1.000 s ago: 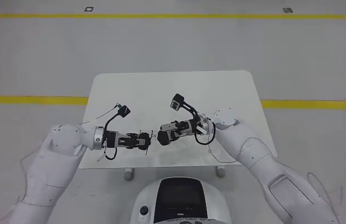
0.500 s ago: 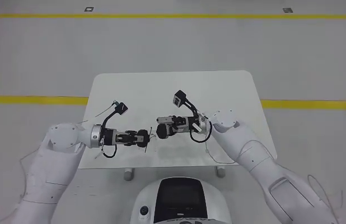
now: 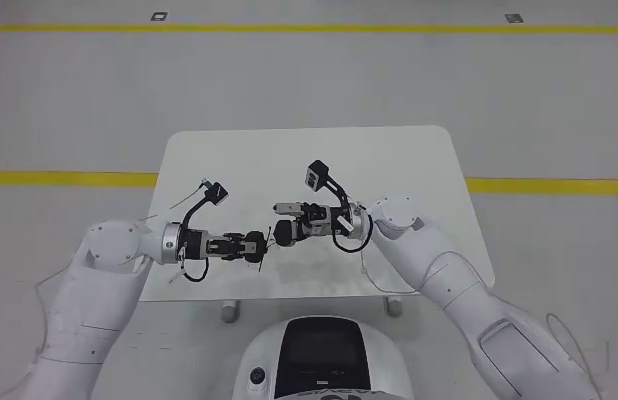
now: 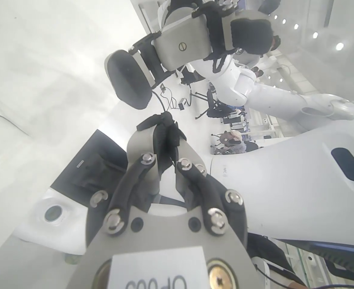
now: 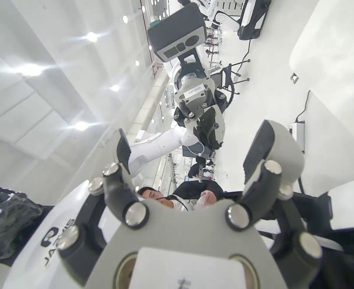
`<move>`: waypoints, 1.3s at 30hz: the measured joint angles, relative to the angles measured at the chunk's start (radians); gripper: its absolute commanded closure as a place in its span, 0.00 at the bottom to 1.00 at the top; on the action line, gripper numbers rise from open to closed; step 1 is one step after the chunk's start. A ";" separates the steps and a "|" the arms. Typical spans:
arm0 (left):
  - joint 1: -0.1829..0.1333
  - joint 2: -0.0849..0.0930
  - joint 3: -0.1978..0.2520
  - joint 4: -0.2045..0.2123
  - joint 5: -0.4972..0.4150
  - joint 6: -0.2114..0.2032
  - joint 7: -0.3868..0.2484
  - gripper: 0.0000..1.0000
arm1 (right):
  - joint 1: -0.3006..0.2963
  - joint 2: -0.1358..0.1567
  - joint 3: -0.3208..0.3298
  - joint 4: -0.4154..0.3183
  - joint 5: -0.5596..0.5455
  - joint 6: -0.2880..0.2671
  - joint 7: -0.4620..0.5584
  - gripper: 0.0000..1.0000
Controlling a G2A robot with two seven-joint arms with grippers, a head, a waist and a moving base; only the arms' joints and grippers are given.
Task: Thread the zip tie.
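Observation:
My left gripper [image 4: 164, 123] is shut on a thin black zip tie [image 4: 161, 105], whose free end sticks out past the fingertips. From above, the left gripper [image 3: 257, 245] hovers over the front middle of the white table [image 3: 389, 160], with the zip tie [image 3: 270, 242] showing as a fine line at its tip. My right gripper [image 3: 280, 226] faces it, just beyond the tie's end. Its jaws stand wide open with nothing between them in the right wrist view [image 5: 192, 139]. The left wrist view shows one black pad [image 4: 128, 82] of the right gripper close to the tie.
Yellow floor lines [image 3: 79, 178] run behind and beside the table. The far half of the tabletop is bare. The wrist cameras on black stalks [image 3: 315, 176] stand above each gripper.
My right gripper has shifted toward the left gripper and a little farther from the table's front edge. The left gripper stayed in place with the tie still in it.

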 measured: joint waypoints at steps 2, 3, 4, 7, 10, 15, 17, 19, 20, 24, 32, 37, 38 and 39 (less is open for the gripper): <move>0.000 0.000 0.000 0.000 0.000 0.000 0.000 1.00 | 0.006 -0.005 0.000 0.010 0.030 0.029 0.000 0.00; 0.000 0.000 0.000 0.000 0.000 0.000 0.000 1.00 | 0.008 -0.006 0.001 0.012 0.037 0.034 0.000 0.00; 0.000 0.000 0.000 0.000 0.000 0.000 0.000 1.00 | 0.008 -0.006 0.002 0.013 0.040 0.035 0.000 0.00; 0.000 0.000 0.000 0.000 0.000 0.000 0.000 1.00 | 0.008 -0.006 0.002 0.013 0.038 0.033 0.000 0.00; 0.000 0.000 0.000 0.000 0.000 0.000 0.000 1.00 | 0.008 -0.006 0.002 0.013 0.038 0.033 0.000 0.00; 0.000 0.000 0.000 0.000 0.000 0.000 0.000 1.00 | -0.005 -0.003 -0.001 -0.008 0.009 0.059 -0.031 0.00; 0.000 0.000 0.000 0.000 0.000 0.000 0.000 1.00 | -0.011 -0.001 0.004 -0.017 0.007 0.086 -0.033 0.00; 0.000 0.000 0.000 0.000 0.000 0.000 0.000 1.00 | -0.012 0.000 0.008 -0.019 0.009 0.106 -0.025 0.00; 0.000 0.000 0.000 0.000 0.000 0.000 0.000 1.00 | -0.011 0.000 0.010 -0.019 0.010 0.111 -0.020 0.00; 0.000 0.000 0.000 0.000 0.000 0.000 0.000 1.00 | -0.012 -0.001 0.015 -0.010 0.026 0.114 0.008 0.60; 0.000 0.000 0.000 0.000 0.000 0.000 0.000 1.00 | -0.008 -0.010 0.007 0.018 0.035 0.104 0.024 0.91; 0.000 0.000 0.000 0.000 0.000 0.000 0.000 1.00 | -0.003 -0.017 -0.005 0.037 0.022 0.103 0.006 0.96; 0.000 0.000 0.000 0.000 0.000 0.000 0.000 1.00 | -0.002 -0.018 -0.006 0.040 0.022 0.102 0.006 0.96; 0.000 0.000 0.000 0.000 0.000 0.000 0.000 1.00 | -0.001 -0.019 -0.006 0.043 0.022 0.100 0.007 0.98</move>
